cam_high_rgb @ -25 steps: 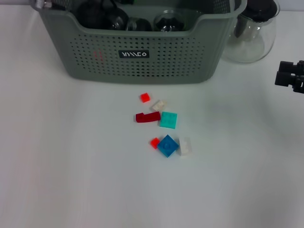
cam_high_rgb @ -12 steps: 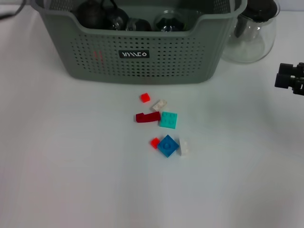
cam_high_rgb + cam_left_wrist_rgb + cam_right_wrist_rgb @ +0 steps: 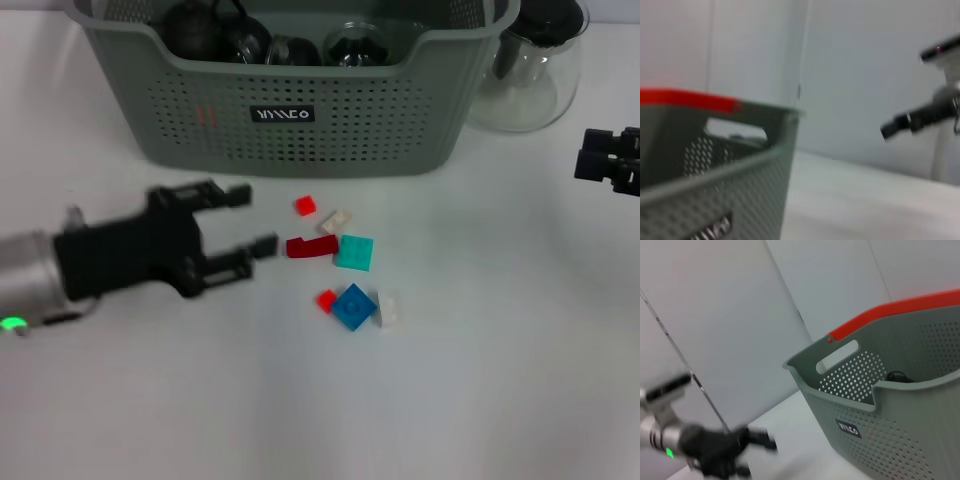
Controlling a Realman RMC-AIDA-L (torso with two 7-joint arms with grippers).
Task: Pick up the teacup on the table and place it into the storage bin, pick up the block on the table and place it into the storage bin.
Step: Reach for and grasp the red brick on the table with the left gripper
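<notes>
Furthest left, the left gripper (image 3: 235, 225) reached across the white table (image 3: 480, 400) with its two black fingers spread wide and nothing between them; a green light glowed on the silver arm behind it. Its fingertips pointed toward the scatter of small blocks and stood just beside the dark red block (image 3: 311, 246), apart from it.

Behind, the grey-green storage bin (image 3: 300, 130) stood at the far edge, perforated all over, with a small black label (image 3: 281, 114) in white letters on its front wall; the letters could not be read for sure. Dark rounded things lay inside the bin, too hidden to name; no teacup could be made out on the table. From the right wrist view the bin (image 3: 900, 405) showed a cut-out handle and a red rim on its far side.

In front of the bin lay a small red block (image 3: 305, 205), a cream piece (image 3: 335, 221), a teal square (image 3: 354, 252), another red bit (image 3: 326, 300) touching a blue block (image 3: 354, 306), and a clear piece (image 3: 390, 310).

Right of the bin stood a glass pitcher (image 3: 530, 70). At the far right edge hovered the right gripper (image 3: 608, 162); whether it was open or closed could not be told.
</notes>
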